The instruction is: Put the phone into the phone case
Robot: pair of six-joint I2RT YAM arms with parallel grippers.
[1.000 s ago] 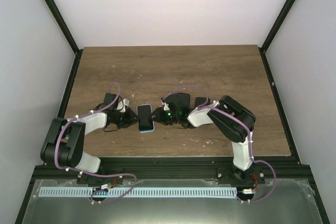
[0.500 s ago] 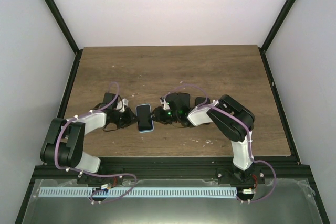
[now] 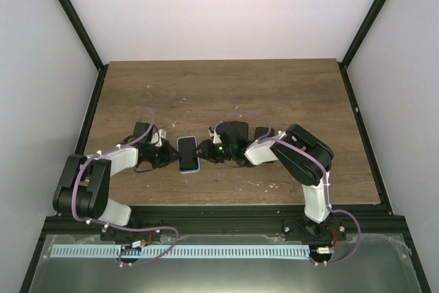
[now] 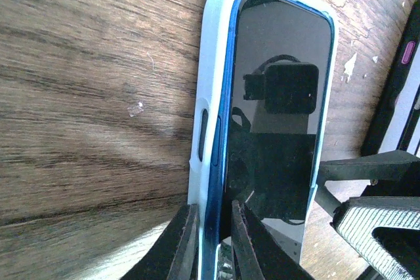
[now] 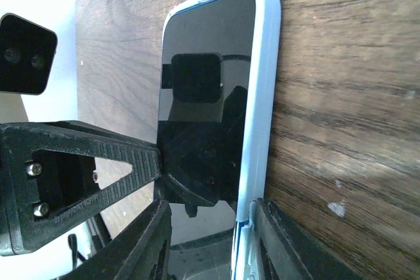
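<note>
Phone (image 4: 279, 109) lies in the phone case (image 4: 211, 77), stretching away from both grippers; left gripper (image 4: 213, 218) pinches its side rim tightly, right gripper (image 5: 210, 227) straddles the right long side half-open, grip unclear

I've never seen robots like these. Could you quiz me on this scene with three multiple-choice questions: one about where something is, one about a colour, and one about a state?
1. Where is the phone?
A) against the back wall
B) on the table, between the left gripper and the right gripper
C) on the metal rail by the arm bases

2. What colour is the phone case?
A) red
B) black
C) pale blue

3. How is the phone's screen?
A) dark
B) lit up
C) facing down

Answers:
1 B: the top view shows a gripper on each side of it.
2 C: both wrist views show a pale rim around the phone.
3 A: it faces up and shows only reflections.
</note>
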